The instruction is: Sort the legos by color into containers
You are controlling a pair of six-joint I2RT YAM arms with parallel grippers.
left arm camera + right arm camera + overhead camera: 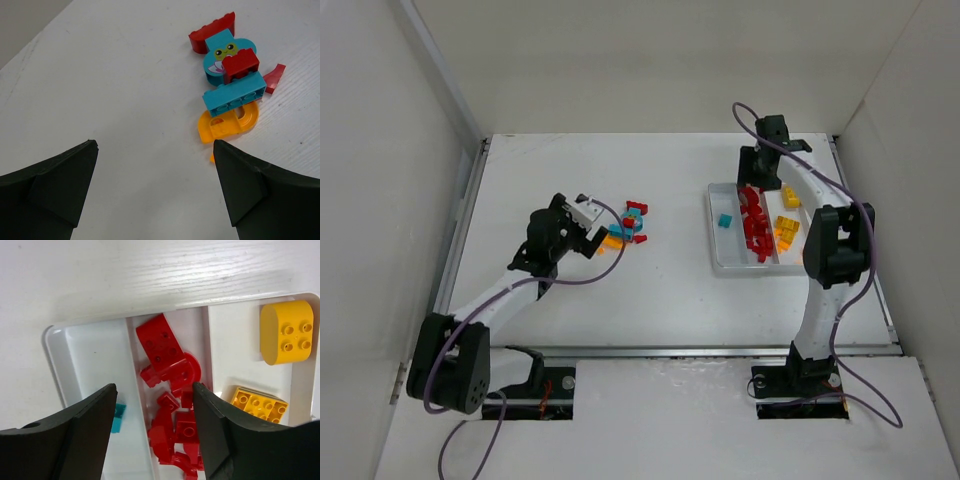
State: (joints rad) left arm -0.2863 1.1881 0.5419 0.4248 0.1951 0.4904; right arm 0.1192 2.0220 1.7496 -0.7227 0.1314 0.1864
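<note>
Lying ahead and to the right of the left gripper (155, 150), whose jaws stand wide apart and empty, the loose legos (231, 75) cluster mid-table. The teal brick (234, 95) runs crosswise (nearly along the jaw gap, so a wrist turn looks needed). The right gripper (154, 387), also spread open, hovers over the tray (52, 347), well apart from them.

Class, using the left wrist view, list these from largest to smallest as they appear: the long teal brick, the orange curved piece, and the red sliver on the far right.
1 and 2. Long teal brick and orange curved piece: they look too alike to rank.
3. Red sliver: clearly the smallest.
</note>
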